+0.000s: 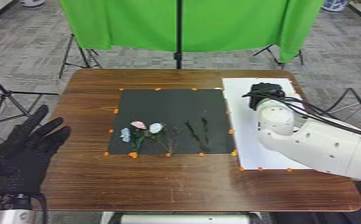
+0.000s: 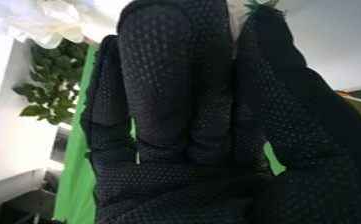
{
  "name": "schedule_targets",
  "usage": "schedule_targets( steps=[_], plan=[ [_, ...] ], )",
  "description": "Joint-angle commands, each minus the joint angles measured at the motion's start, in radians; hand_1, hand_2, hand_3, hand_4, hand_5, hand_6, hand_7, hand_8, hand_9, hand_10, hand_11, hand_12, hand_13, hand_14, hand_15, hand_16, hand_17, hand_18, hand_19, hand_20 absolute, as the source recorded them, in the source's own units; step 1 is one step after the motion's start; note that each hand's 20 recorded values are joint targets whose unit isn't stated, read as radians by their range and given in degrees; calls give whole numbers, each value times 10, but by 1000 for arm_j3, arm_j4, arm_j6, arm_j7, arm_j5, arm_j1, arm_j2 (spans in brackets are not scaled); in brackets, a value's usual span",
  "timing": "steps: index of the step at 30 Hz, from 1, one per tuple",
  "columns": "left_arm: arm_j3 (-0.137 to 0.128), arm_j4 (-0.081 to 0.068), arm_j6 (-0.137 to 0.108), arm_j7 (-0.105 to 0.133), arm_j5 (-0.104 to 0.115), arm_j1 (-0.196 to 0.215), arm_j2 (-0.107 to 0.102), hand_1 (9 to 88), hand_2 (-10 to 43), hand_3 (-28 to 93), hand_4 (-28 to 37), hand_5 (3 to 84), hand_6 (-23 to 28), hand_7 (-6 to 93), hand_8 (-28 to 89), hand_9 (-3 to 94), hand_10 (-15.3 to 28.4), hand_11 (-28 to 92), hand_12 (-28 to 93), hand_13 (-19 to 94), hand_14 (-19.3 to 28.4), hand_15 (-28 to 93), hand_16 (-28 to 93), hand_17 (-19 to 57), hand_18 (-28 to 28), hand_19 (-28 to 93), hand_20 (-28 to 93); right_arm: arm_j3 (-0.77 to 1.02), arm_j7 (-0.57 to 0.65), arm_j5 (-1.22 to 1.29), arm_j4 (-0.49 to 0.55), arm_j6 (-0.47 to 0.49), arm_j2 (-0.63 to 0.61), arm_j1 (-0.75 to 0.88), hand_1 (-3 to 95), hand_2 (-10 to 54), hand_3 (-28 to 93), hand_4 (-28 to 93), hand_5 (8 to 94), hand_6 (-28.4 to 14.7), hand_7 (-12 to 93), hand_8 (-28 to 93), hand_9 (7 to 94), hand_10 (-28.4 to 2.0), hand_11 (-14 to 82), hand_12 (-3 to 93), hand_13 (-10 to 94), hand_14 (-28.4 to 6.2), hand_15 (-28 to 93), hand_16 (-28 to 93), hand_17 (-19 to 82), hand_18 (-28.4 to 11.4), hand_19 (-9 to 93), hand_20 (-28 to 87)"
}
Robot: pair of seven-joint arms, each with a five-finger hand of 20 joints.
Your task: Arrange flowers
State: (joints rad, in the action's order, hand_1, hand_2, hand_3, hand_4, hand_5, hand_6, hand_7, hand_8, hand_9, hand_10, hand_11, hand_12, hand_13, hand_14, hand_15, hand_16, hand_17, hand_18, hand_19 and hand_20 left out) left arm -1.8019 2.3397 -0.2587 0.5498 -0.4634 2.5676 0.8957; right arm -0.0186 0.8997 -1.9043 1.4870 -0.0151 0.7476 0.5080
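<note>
In the head view my right hand (image 1: 265,91) is over the upper part of the white board (image 1: 245,130). In the right wrist view the hand (image 2: 172,85) has its thumb close against its fingers, pinching a flower whose green bit (image 2: 263,4) shows at the thumb tip. White petals (image 2: 39,22) are beside the fingertips. On the dark mat (image 1: 150,105) lie a pink flower (image 1: 138,124), a white flower (image 1: 156,128), a blue flower (image 1: 125,134) and thin dark stems (image 1: 197,132). My left hand (image 1: 25,152) stands open at the table's left edge.
The brown table (image 1: 88,175) carries small orange marks around the mat and board. A green cloth (image 1: 132,25) hangs on a stand behind it, with black tripods at both sides. Green leaves (image 2: 56,82) are beside my right hand's fingers in the right wrist view.
</note>
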Motion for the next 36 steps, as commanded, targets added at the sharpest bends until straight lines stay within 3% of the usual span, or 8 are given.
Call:
schedule_targets(
  steps=[1, 8, 15, 22, 36],
  plan=[
    [-12, -2, 1, -3, 0, 36, 16, 200, 64, 783, -282, 331, 77, 118, -82, 311, 187, 280, 123, 222, 269, 605, -111, -98, 214, 530, 295, -30, -25, -81, 78, -140, -37, -51, 537, -92, 677, -283, 833, 32, 189, 5, 906, -61, 185, 253, 815, -42, 564, 195, 312, -185, 804, 212],
    [-11, -1, 3, -7, -3, 32, 13, 200, 62, 783, -283, 331, 77, 118, -81, 312, 187, 281, 122, 222, 270, 604, -112, -98, 215, 531, 295, -95, -94, -142, 201, -229, -5, -145, 534, -93, 688, -283, 839, 27, 188, 13, 912, -62, 188, 257, 816, -43, 571, 199, 311, -186, 811, 213],
    [-10, -1, 5, -11, -6, 25, 6, 201, 62, 781, -282, 330, 77, 117, -81, 312, 188, 282, 122, 222, 272, 606, -112, -98, 215, 532, 294, -144, -158, -147, 286, -233, 71, -178, 532, -94, 695, -283, 841, 27, 185, 20, 915, -62, 191, 258, 815, -41, 576, 201, 304, -184, 815, 215],
    [-17, -5, 12, -26, -9, 17, 5, 201, 63, 781, -281, 331, 77, 118, -81, 311, 190, 279, 121, 221, 271, 604, -114, -98, 216, 533, 294, -202, -152, -162, 309, -231, 148, -160, 527, -95, 698, -283, 843, 28, 182, 24, 918, -59, 193, 258, 815, -41, 579, 202, 299, -184, 816, 218],
    [-1, -11, 17, -24, -7, 4, 2, 199, 62, 781, -281, 330, 75, 120, -81, 313, 187, 280, 125, 225, 266, 609, -112, -97, 216, 535, 292, -273, -112, -148, 256, -243, 237, -147, 519, -95, 705, -283, 843, 31, 180, 26, 919, -61, 199, 253, 816, -41, 583, 204, 297, -184, 816, 223]
  ],
)
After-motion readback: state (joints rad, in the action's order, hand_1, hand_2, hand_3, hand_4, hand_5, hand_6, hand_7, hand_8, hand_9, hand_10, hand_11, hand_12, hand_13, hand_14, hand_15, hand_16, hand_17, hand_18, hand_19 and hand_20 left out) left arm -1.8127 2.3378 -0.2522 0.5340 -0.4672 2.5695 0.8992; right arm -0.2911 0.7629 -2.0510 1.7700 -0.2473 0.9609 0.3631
